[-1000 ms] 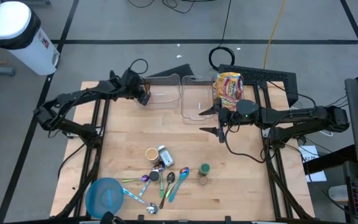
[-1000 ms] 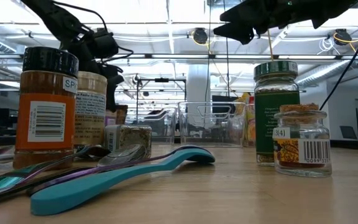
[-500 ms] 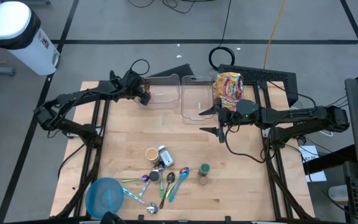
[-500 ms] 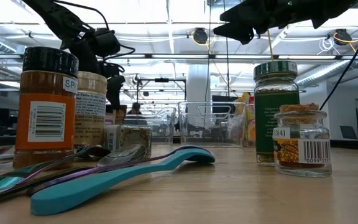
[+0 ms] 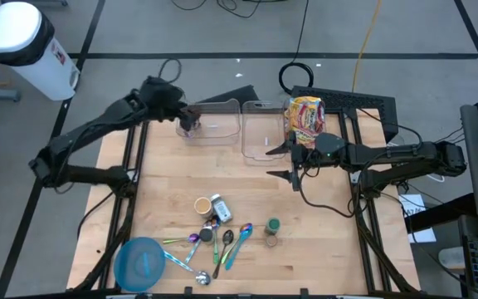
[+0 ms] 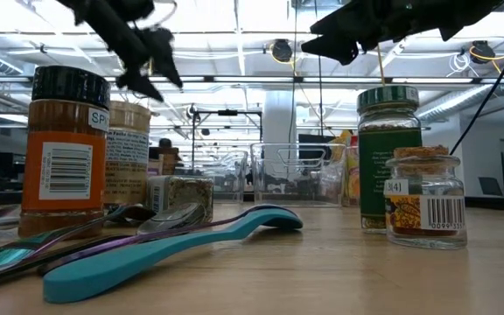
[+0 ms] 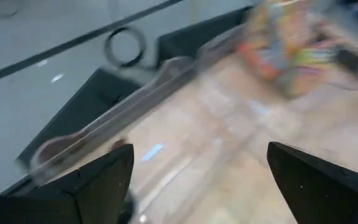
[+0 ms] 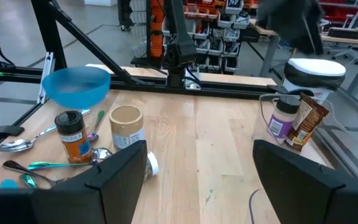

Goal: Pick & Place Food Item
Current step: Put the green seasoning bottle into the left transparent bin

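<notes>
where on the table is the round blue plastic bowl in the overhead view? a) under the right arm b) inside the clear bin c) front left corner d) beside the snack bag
c: the round blue plastic bowl sits at the wooden table's front left corner, beside the cluster of spoons, far from both clear plastic bins.

Colourful snack bag point(image 5: 305, 119) upright at table's far edge, just beside clear bin point(image 5: 262, 129).
</notes>
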Available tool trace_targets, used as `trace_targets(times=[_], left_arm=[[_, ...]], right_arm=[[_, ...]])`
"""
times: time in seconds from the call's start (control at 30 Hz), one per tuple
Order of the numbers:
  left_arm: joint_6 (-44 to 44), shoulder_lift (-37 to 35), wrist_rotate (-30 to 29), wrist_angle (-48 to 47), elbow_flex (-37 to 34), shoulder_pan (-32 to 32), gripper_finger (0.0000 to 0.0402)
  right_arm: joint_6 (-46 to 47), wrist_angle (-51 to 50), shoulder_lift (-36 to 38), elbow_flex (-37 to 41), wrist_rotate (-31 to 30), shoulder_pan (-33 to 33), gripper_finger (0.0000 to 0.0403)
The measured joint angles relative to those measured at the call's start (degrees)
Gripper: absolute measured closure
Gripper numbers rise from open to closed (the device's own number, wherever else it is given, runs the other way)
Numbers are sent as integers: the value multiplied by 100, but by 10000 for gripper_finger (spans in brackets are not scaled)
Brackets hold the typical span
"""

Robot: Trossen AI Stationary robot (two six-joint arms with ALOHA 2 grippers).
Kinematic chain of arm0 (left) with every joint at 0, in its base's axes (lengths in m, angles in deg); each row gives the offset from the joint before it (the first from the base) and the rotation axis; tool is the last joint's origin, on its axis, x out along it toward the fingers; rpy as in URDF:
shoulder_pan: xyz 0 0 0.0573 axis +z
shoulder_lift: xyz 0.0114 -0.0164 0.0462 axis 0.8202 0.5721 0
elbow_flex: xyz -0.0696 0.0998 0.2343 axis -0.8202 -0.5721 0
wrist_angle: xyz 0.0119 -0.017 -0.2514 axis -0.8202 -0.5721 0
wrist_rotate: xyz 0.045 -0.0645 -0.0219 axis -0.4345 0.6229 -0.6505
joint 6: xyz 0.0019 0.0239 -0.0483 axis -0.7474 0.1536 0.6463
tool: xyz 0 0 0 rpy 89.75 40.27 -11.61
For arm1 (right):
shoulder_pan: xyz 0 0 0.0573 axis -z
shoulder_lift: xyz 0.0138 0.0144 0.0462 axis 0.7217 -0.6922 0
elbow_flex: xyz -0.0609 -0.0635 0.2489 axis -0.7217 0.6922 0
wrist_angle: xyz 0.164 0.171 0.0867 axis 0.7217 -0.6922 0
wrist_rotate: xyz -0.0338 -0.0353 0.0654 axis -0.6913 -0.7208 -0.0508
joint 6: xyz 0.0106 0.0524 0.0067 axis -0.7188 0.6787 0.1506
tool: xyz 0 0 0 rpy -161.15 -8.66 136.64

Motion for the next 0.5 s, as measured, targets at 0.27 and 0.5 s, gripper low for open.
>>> trace_targets(times=[0.27,0.5], left_arm=[[-231,-1588,-74,211,-849,-906,27],[116,-3067,-558,1772,-2614,-1705,25]], right_arm=[[2,-125,7,0,20,-2,119],[140,-127,7,0,24,-46,119]])
